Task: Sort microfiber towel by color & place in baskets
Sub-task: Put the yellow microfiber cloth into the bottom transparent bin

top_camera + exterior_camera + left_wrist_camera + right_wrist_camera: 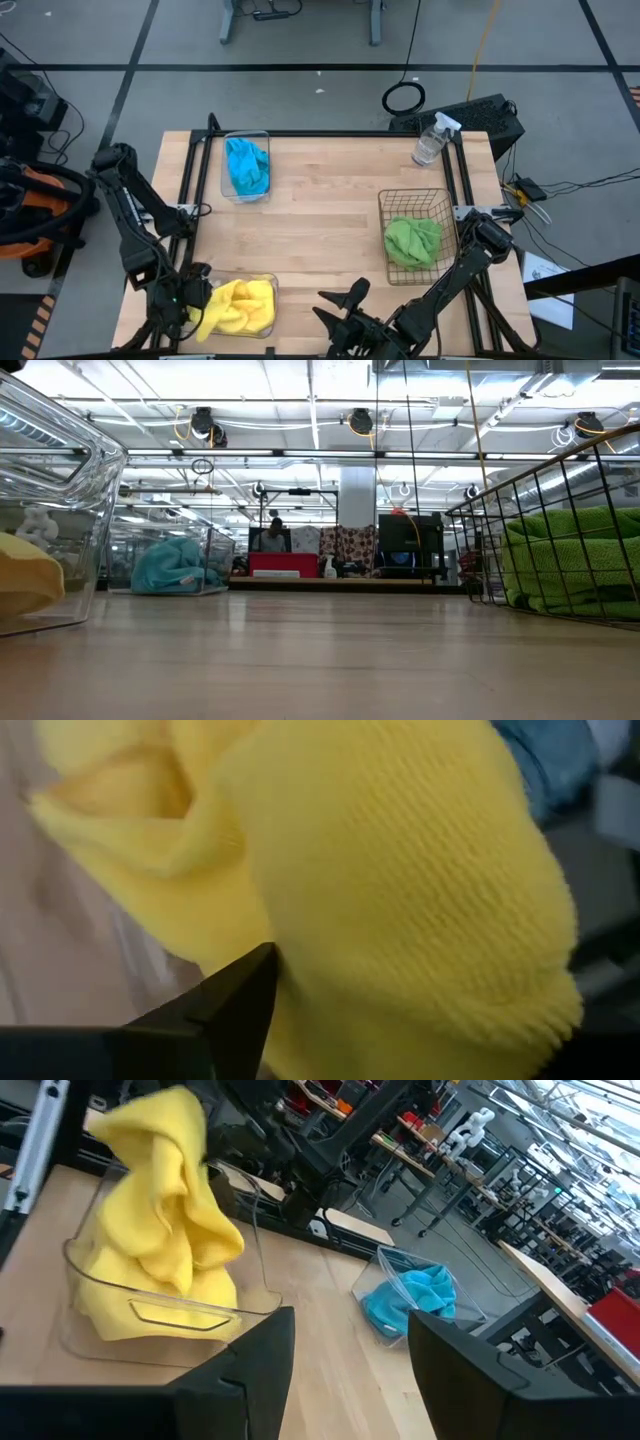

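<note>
Near left corner of the bench (330,215): clear tub (268,283) holds the yellow towels (238,306), one heaped high and draped over the tub's outer rim toward the bench edge. Left gripper (190,293) sits right at that overhang; in its wrist view the yellow terry fills the picture, against one dark finger. Whether its fingers are spread or pinching the cloth cannot be told here.

Far left: second clear tub (228,170) with the blue towels (247,165) bunched inside. Right edge: wire-grid basket (392,201) with the green towels (413,241) piled in its near half. No loose towel seen on the bare wood. Clear spray bottle (430,141) stands at the far right corner, apart from the baskets.

Right gripper (345,303) waits at the near edge, mid-bench, fingers spread and holding nothing.

Handling, as judged: cloths are light, limp, grippy terry; no fragility. They fold and slump, so the draped yellow one may slide out. Best hold is a pinch on a raised fold or the hanging edge, lifted inward over the rim.
</note>
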### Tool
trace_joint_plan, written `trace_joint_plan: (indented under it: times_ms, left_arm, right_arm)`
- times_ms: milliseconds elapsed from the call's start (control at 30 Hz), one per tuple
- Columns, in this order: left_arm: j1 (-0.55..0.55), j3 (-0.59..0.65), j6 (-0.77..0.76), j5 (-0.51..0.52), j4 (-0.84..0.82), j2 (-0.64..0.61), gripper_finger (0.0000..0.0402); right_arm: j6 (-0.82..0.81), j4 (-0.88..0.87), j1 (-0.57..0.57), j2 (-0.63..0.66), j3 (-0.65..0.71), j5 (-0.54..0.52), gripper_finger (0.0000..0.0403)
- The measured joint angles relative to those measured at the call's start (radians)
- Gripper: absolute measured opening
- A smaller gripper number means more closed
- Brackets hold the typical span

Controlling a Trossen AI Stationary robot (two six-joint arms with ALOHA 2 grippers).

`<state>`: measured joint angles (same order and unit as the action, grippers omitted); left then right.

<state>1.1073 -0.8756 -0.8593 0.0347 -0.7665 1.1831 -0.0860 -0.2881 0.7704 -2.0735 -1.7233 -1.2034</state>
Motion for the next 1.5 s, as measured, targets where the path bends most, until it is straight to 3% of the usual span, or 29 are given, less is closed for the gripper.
trace_joint_plan:
  times_ms: [167, 267, 767, 967, 1200, 1367, 1500]
  left_arm:
    - [-0.01, -0.063, -0.041, -0.165, -0.075, 0.0, 0.0272]
    - [-0.009, -0.101, -0.052, -0.187, -0.121, -0.001, 0.0272]
    - [-0.029, -0.13, -0.005, 0.02, -0.142, 0.036, 0.0263]
    - [-0.021, -0.13, 0.048, 0.023, -0.14, 0.148, 0.0189]
    - [-0.048, -0.129, 0.28, 0.156, -0.077, 0.255, 0.0022]
    - [-0.069, -0.13, 0.372, 0.234, -0.003, 0.277, 0.0027]
    - [-0.084, -0.13, 0.333, 0.265, -0.101, 0.293, 0.0035]
  right_arm:
    - [-0.005, -0.001, -0.013, 0.0, 0.0, 0.004, 0.0187]
    - [0.001, -0.001, -0.012, 0.0, 0.0, 0.005, 0.0187]
    - [-0.004, -0.002, -0.011, 0.0, 0.0, 0.005, 0.0187]
    - [-0.004, -0.003, -0.011, 0.0, 0.0, 0.005, 0.0187]
    - [-0.006, -0.002, -0.011, 0.0, 0.0, 0.005, 0.0187]
    - [-0.007, -0.002, -0.012, 0.0, 0.0, 0.005, 0.0187]
    - [-0.006, -0.003, -0.011, 0.0, 0.0, 0.005, 0.0187]
